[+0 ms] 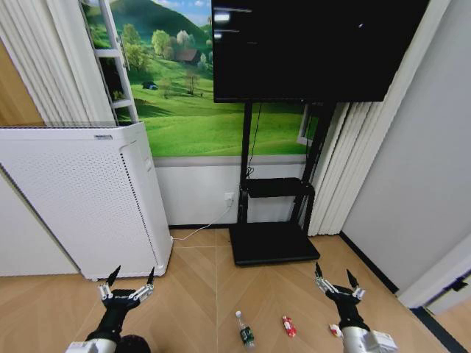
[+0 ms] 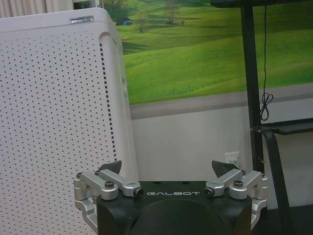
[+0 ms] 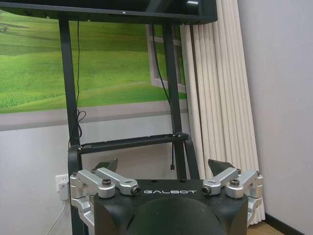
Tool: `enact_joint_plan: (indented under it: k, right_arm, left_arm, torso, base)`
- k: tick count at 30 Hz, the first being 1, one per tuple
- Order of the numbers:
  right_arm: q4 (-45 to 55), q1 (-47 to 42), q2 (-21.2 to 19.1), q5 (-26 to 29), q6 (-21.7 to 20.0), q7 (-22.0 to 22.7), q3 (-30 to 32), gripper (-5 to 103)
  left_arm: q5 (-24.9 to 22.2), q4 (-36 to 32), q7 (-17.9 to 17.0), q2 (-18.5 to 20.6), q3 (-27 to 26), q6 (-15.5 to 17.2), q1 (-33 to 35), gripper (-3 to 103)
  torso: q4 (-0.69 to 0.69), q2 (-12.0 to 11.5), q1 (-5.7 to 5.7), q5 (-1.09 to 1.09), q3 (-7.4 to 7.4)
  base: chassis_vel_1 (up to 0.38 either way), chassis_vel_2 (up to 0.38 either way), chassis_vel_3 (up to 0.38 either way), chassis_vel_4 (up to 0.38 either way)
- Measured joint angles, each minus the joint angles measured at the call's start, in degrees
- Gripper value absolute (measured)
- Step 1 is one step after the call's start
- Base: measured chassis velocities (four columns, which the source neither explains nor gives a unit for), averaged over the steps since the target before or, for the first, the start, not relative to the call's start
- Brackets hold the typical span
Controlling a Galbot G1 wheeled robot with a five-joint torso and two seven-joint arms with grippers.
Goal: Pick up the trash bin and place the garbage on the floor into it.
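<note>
trash bin (image 1: 132, 343) first: a dark round shape shows at the very lower edge of the head view, just beside the left arm and low on the floor (image 1: 199, 301), in front of the white perforated appliance (image 1: 81, 198). so little of it is in view that i cannot tell its rim or liner

left gripper (image 1: 129, 283) hangs just above and ahead of that dark shape, fingers spread wide apart and holding nothing; in the left wrist view the same gripper (image 2: 171, 169) points at the appliance and the wall, not down at the bin

right gripper (image 1: 335, 279) is likewise splayed open and empty, raised over the floor on the right side, facing the tv stand (image 3: 122, 142) and curtain (image 3: 215, 98)

garbage lies between the two arms on the parquet: a clear bottle with a green label (image 1: 245, 330) near the middle, its long axis running roughly away from the robot; a red-and-white packet (image 1: 288, 326) to its right; a small white-and-red piece (image 1: 335, 330) touching or just beside the right arm

the relation that matters: the bin sits below and slightly behind the left gripper, on the left arm's side, well apart from the right one, so i judge the left arm the nearer and that it would have to tip downward to reach it
</note>
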Motion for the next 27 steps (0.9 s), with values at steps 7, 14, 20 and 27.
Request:
enact_joint_plan:
  k: [7, 14, 20, 27]
  right_arm:
    - [-0.9, 0.3, -0.7, 0.1, 0.0, -0.2, -0.4, 100]
    - [-0.6, 1.0, -1.7, 0.7, -0.8, -0.2, -0.4, 100]
    - [-1.0, 1.1, -1.8, 0.9, -0.8, -0.2, -0.3, 100]
    - [-1.3, 1.1, -1.7, 0.6, -0.8, -0.2, -1.0, 100]
  left_arm:
    - [-2.4, 0.2, -0.9, -0.8, -0.4, -0.3, -0.1, 100]
    - [-4.0, 0.7, -1.4, -0.9, -0.9, 0.0, -0.6, 100]
    - [-4.3, 0.7, -1.5, -0.9, -0.9, 0.5, -0.7, 100]
    - [-6.0, 0.9, -2.1, -0.9, -1.0, 1.4, -0.7, 100]
  torso:
    - [0.0, -2.5, -1.05, 0.0, -1.4]
    - [0.01, -4.1, -1.7, 0.0, -2.41]
    - [0.0, -5.2, -2.11, 0.0, -3.14]
    - [0.0, -7.1, -2.78, 0.0, -4.3]
  base:
    - [0.0, 0.0, 0.0, 0.0]
    - [0.0, 0.0, 0.0, 0.0]
    - [0.0, 0.0, 0.0, 0.0]
    - [0.0, 0.0, 0.0, 0.0]
